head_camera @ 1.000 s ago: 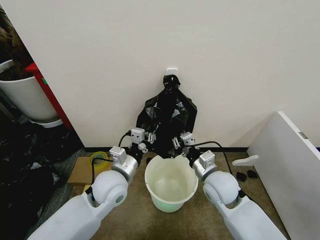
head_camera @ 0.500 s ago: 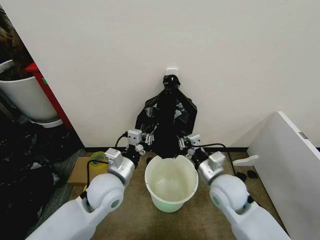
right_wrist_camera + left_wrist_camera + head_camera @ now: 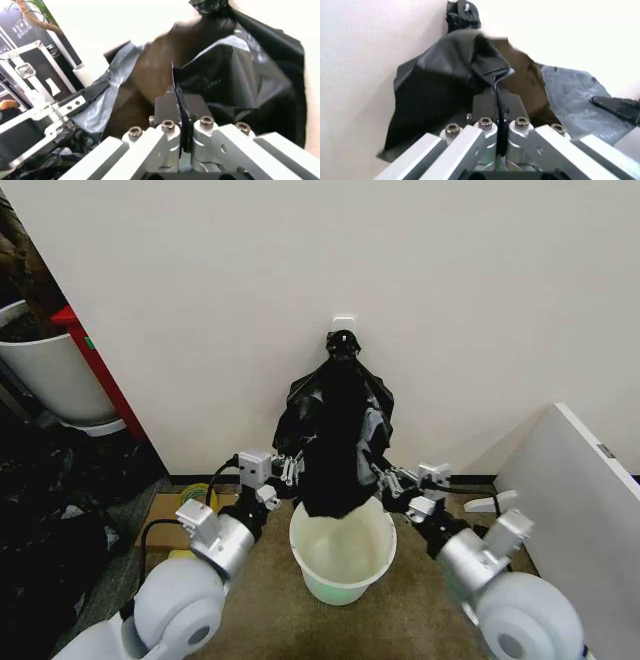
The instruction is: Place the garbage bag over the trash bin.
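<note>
We see the garbage bag (image 3: 338, 442), glossy wrinkled black film hanging at 12 o'clock above the trash bin (image 3: 342, 551), a round white bucket. Our left gripper (image 3: 284, 471) at 10 o'clock and right gripper (image 3: 385, 477) at 2 o'clock each clamp its edge.

Garbage bag (image 3: 338, 442) betw. my fingers: glossy black, wrinkled film w/ grey-silver sheen where light hits; brownish where the film is stretched thin. Trash bin (image 3: 343, 552): white, pale greenish at base & inside. My left fingers (image 3: 487, 107) & right fingers (image 3: 167, 108): black pads on silver metal w/ dark screw heads. Arms white & grey, black cables. Wall cream-white, floor brown. Tape roll (image 3: 197, 496) yellow on tan cardboard (image 3: 163, 521). Board (image 3: 580, 510) white. Tub (image 3: 45, 375) white w/ dark contents, red panel (image 3: 95, 365) beside it.
</note>
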You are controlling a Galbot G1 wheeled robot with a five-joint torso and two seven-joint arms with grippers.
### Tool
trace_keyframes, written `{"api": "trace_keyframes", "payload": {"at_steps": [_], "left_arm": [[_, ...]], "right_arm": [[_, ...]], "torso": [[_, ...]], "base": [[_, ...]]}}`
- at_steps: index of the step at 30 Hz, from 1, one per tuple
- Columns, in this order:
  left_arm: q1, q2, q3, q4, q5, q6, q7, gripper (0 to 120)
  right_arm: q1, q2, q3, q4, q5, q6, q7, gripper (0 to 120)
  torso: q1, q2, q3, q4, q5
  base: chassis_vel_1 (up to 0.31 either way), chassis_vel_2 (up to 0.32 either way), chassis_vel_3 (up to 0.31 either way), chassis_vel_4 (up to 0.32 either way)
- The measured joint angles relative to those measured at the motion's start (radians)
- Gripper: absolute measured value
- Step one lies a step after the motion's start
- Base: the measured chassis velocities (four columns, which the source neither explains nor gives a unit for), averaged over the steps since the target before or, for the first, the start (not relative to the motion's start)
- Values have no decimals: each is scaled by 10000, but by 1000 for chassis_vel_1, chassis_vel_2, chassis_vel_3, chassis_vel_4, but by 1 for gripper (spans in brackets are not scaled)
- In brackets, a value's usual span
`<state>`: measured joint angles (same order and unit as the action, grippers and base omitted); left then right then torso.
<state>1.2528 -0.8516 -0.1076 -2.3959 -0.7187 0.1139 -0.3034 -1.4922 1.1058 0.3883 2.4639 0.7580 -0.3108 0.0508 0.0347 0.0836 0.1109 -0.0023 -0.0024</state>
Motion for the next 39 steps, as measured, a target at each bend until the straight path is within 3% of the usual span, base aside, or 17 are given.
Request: {"api": "trace_keyframes", "payload": {"at_steps": [4,14,18,19,22,33,39], "left_arm": [[426,9,-7,-272,137,-15,20,0],[73,50,31,-712,-120,85,37,0],[-164,214,21,-977,-490,165,64,0],[-268,354,17,-1065,-792,224,65,0],[-373,565,-15,-1081,-1096,245,85,0],[-1457,1071,-55,-1080,-2133,221,198,0],[-2075,1628,-138,-1069,-3325,235,212,0]], "right_arm": [[-602,95,381,254,57,106,-30,0],[-988,213,887,402,697,43,201,0],[-782,133,1374,402,1805,-211,462,0],[-593,53,1744,402,3179,-472,867,0],[-411,-27,2079,399,4639,-666,1258,0],[150,-327,2824,383,7248,-1211,860,0],[189,-863,4229,376,8737,-1503,558,0]], "torso": [[0,0,1,2,0],[2,0,2,0,-1],[2,-1,2,1,0],[2,-2,2,1,0],[2,-3,3,2,-1],[2,-3,3,1,-1],[2,-3,3,1,0]], "base": [[0,0,0,0],[0,0,0,0],[0,0,0,0],[0,0,0,0],[0,0,0,0],[0,0,0,0],[0,0,0,0]]}}
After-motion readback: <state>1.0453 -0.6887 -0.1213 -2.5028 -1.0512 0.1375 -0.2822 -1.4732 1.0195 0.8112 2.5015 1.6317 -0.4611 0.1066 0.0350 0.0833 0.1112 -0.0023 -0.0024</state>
